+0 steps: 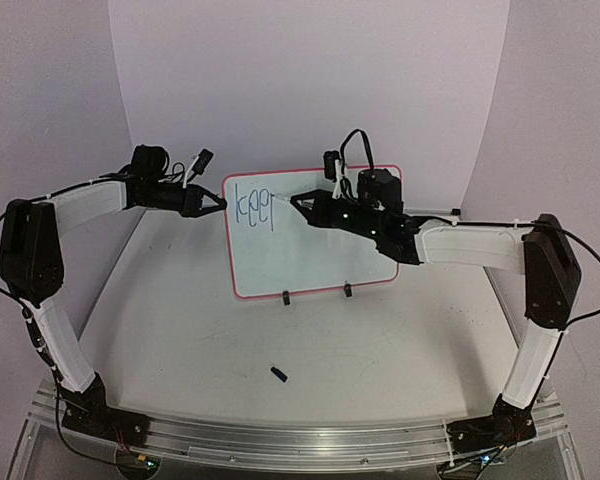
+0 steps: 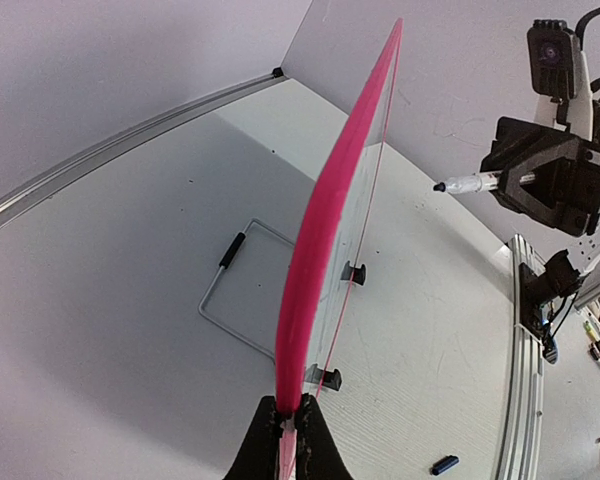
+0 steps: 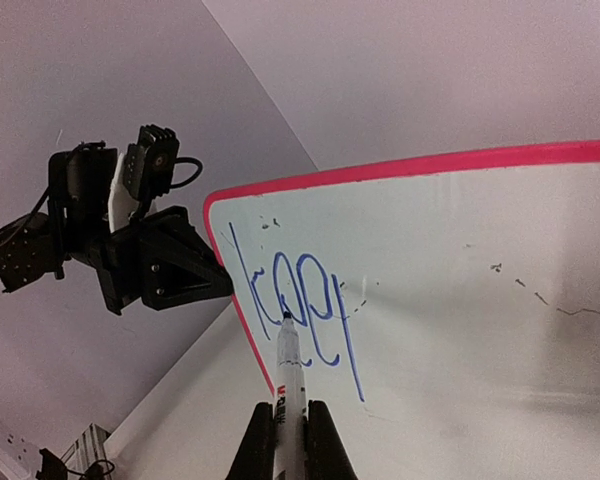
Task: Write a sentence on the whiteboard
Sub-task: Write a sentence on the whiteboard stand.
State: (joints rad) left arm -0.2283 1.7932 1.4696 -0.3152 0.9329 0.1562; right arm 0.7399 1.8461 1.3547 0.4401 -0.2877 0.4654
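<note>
A pale table (image 1: 180, 320) carries a whiteboard (image 1: 310, 250) standing upright on two small black clip feet (image 1: 286, 297), its left edge pinched in the jaws of the left gripper (image 1: 218, 203). Well below those jaws and those of the right gripper (image 1: 300, 200), towards the near edge, a small dark blue cap (image 1: 278, 374) lies on the table. To the right of the left jaws, behind the board, a thin wire frame (image 2: 225, 295) lies flat.

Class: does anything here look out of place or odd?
A small dark blue cap lies loose on the table, in front of the whiteboard, apart from the marker in the right gripper.
</note>
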